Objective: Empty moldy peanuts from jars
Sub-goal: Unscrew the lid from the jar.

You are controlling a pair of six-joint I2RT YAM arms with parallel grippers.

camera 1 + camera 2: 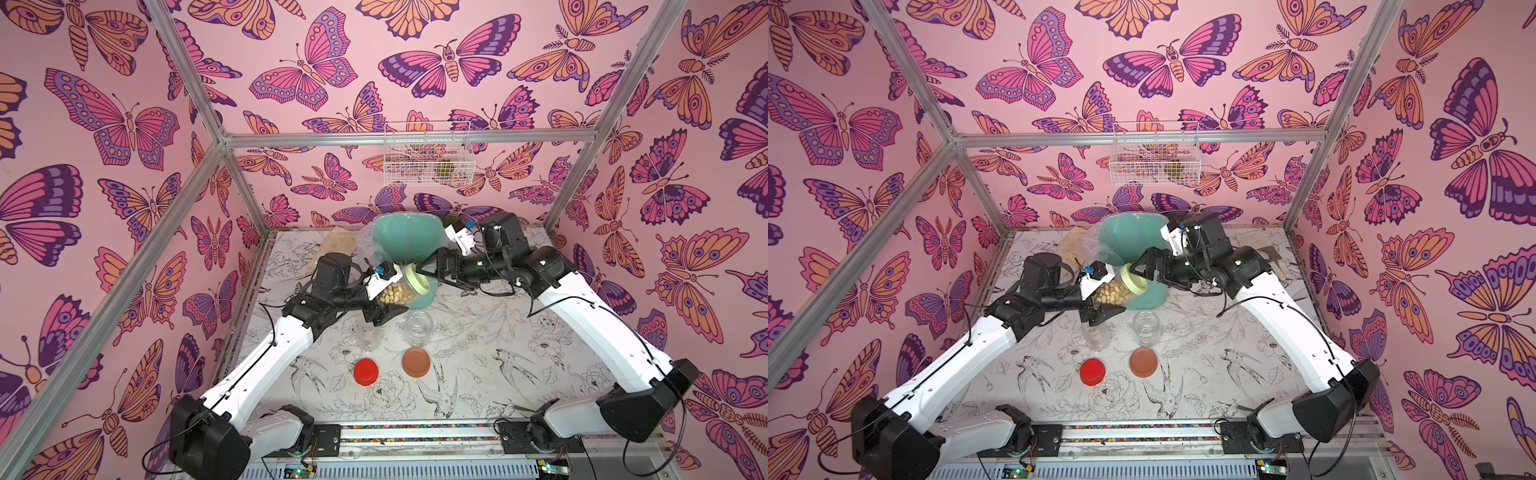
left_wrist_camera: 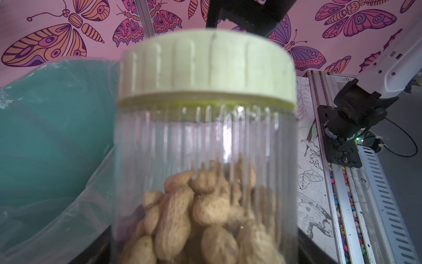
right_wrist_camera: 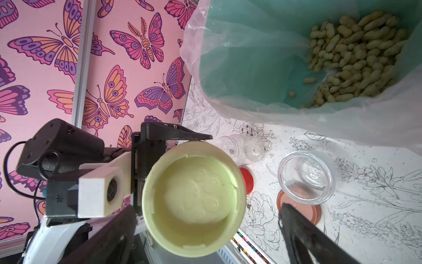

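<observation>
My left gripper is shut on a clear ribbed jar about half full of beige moldy peanuts. The jar is held off the table, tilted, with its pale green lid screwed on and pointing at the teal bin. My right gripper is open, one finger on each side of the green lid, with a gap showing at one finger. More moldy peanuts lie in the lined bin. Two clear jars stand open on the table.
A red lid and a brown lid lie on the table in front of the open jars. Loose clear plastic liner hangs over the bin's rim. A white wire basket hangs on the back wall.
</observation>
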